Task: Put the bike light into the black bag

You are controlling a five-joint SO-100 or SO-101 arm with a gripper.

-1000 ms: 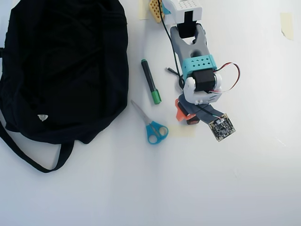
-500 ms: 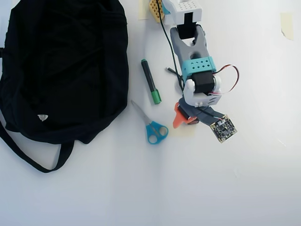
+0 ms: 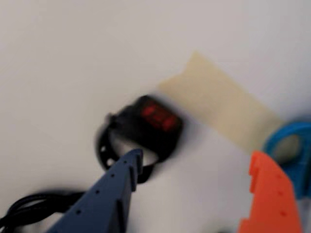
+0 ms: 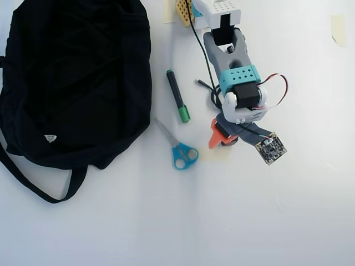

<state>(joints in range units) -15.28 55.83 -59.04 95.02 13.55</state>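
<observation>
The bike light [image 3: 148, 127], a small black block with a red lens and a ring strap, lies on the white table in the wrist view. My gripper [image 3: 194, 162] hangs open just above it. The blue finger [image 3: 116, 189] has its tip over the strap ring, and the orange finger [image 3: 267, 199] stands well off to the right. In the overhead view the gripper [image 4: 223, 137] covers most of the light. The black bag [image 4: 77, 83] lies far to the left, with its strap [image 4: 33, 185] trailing toward the near edge.
Blue-handled scissors [image 4: 180, 151] and a green-capped marker [image 4: 178, 103] lie between the bag and the arm. A strip of beige tape [image 3: 223, 111] is stuck beside the light. A coiled black cable [image 3: 29, 208] lies beside the gripper.
The arm has swung slightly to the right and the wrist has turned a little. The bag, scissors and marker have not moved.
</observation>
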